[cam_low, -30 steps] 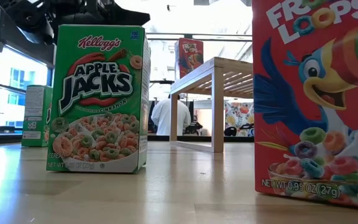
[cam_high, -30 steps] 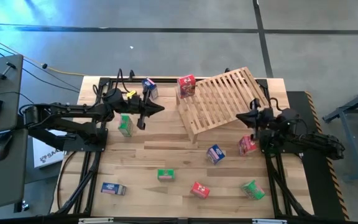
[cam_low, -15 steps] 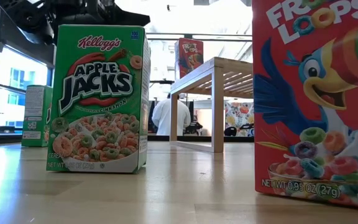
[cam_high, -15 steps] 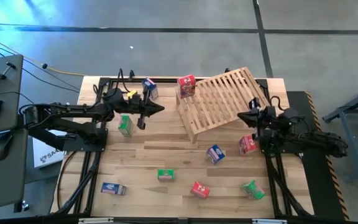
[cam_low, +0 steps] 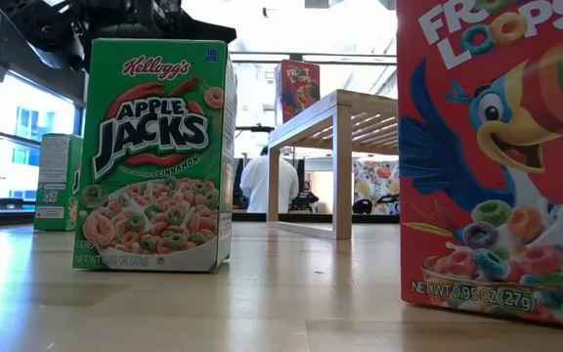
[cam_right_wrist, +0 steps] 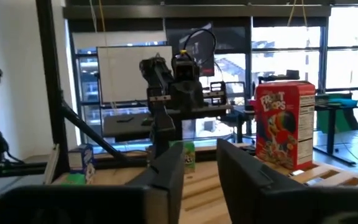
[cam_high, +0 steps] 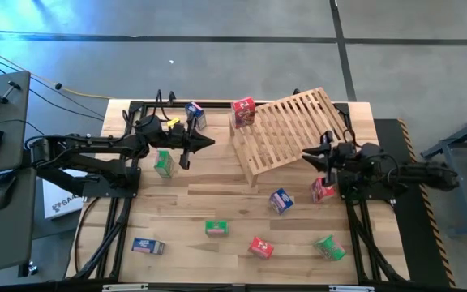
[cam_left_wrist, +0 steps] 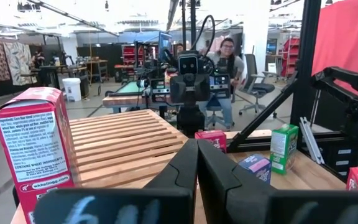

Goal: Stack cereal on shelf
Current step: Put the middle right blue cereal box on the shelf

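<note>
The right gripper [cam_high: 310, 154], fingers parted and empty, is hovering by the shelf [cam_high: 290, 130] — it should be lining up squarely over the red box [cam_high: 323, 190] beside it — while the left gripper [cam_high: 207, 142], fingers pressed together, is waiting.

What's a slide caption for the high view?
Cereal boxes scattered on the table, one red box at the slatted shelf; both arms hover, holding nothing.

Red cereal box [cam_right_wrist: 284, 123] upright on shelf [cam_right_wrist: 328, 176]; fingers [cam_right_wrist: 166, 180] parted.
</note>
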Controlling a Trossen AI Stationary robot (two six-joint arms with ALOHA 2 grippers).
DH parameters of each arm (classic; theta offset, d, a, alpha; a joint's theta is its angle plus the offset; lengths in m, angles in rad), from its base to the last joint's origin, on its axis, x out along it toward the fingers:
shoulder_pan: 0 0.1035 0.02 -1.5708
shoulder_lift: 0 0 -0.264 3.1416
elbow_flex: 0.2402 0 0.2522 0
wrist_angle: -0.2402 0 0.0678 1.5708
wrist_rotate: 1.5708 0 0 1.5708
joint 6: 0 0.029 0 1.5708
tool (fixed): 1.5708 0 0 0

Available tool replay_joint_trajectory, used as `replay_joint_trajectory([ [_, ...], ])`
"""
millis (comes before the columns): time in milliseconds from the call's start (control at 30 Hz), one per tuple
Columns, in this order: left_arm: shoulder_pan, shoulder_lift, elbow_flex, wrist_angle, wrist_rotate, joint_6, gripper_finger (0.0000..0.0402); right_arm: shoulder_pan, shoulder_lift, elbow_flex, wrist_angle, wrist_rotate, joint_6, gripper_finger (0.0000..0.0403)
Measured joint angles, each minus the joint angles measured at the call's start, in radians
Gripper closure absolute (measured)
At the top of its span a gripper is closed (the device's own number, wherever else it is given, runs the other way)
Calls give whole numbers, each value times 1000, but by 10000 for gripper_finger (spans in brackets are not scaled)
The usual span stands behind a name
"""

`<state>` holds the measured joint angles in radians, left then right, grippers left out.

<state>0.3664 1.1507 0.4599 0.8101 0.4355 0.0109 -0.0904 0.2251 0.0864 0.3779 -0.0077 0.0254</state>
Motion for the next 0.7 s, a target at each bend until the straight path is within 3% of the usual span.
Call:
replay_joint_trajectory([
  [300,0,0,0,-5,0,22,401,51,40,0,-1,-29,-4,245],
  [600,0,0,0,-3,0,36,401,52,45,1,38,-53,19,238],
  [700,0,0,0,-3,0,62,401,52,54,8,29,-6,29,238],
])
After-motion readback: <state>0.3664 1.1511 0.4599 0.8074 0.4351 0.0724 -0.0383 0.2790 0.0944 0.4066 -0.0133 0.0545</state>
